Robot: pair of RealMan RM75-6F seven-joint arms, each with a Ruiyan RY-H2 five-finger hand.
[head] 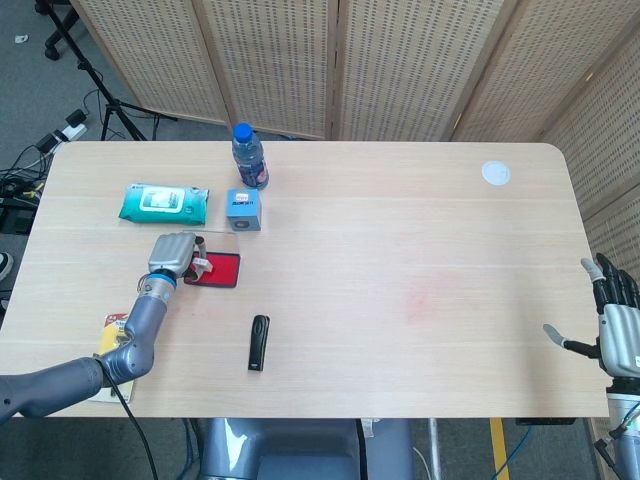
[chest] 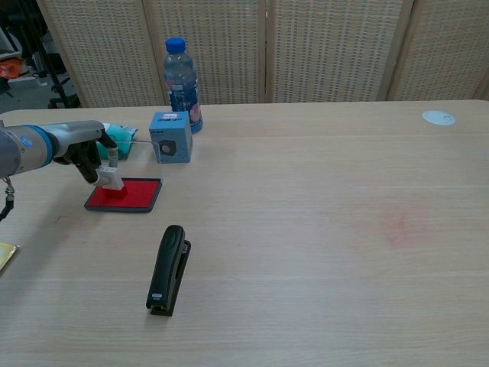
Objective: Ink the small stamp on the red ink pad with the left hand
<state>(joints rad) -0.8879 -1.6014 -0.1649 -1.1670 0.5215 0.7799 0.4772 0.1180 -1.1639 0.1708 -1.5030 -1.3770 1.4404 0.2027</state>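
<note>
Near the tabletop's [head: 400,230] left edge, the left robot hand [chest: 90,150] grasps the small stamp [chest: 111,180], pressed onto the red ink pad [chest: 134,196]. Only the head view shows the right robot hand [head: 615,325], released, fingers spread, beyond the right edge.

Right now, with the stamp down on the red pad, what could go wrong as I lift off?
1. The left hand holds the small stamp near the left end of the red ink pad; a slanted lift might drag the pad along.
2. The blue box and the wipes pack lie just behind the pad; a lift swinging backward could knock them.
</note>
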